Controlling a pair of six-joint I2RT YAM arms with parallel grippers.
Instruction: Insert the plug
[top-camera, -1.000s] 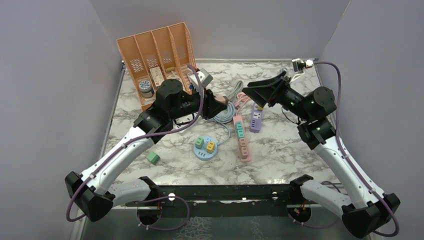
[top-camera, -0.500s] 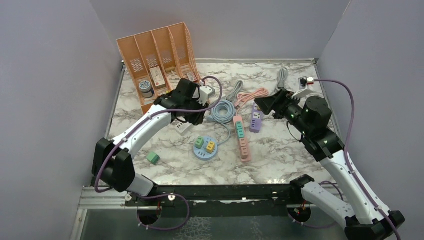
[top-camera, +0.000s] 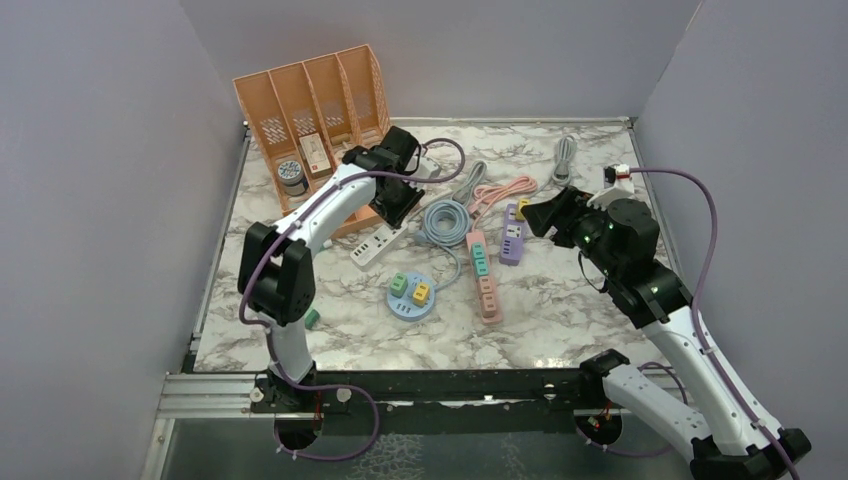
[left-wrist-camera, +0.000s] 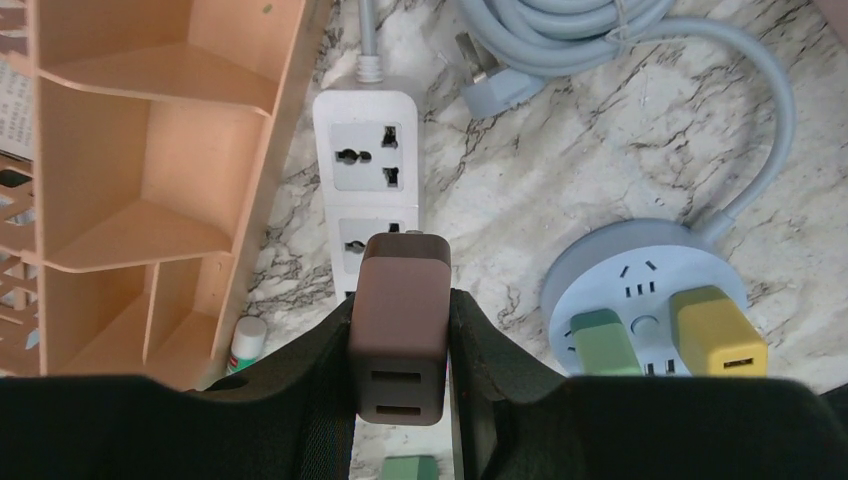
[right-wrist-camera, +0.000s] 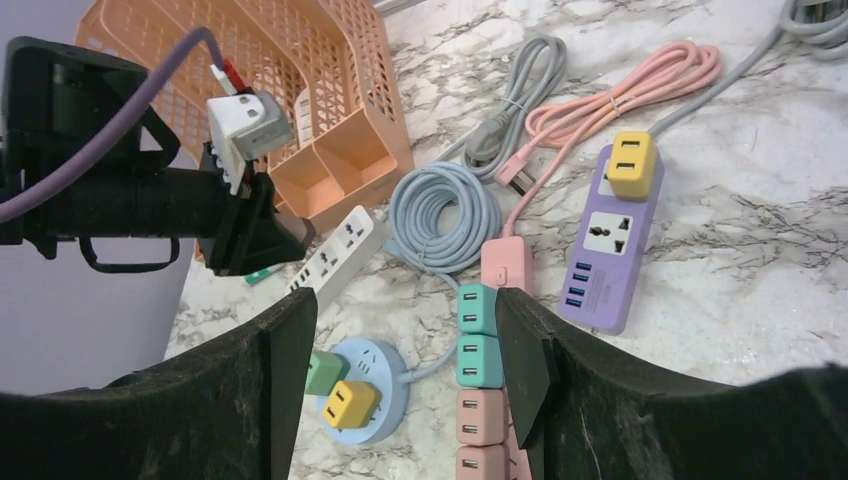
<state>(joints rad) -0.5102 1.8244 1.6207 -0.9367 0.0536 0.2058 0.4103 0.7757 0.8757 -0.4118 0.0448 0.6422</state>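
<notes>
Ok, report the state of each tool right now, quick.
Left tool: closed on the brown adapter.
Right tool: open, holding nothing.

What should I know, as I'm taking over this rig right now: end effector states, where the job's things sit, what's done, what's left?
Left end effector: shut on the brown plug, held over the white power strip beside the orange organizer.
Right end effector: open, empty, raised beside the purple power strip.
Done: plug is in hand, over the strip.
Left: line it up with a free socket and push it in; it does not look seated yet.
</notes>
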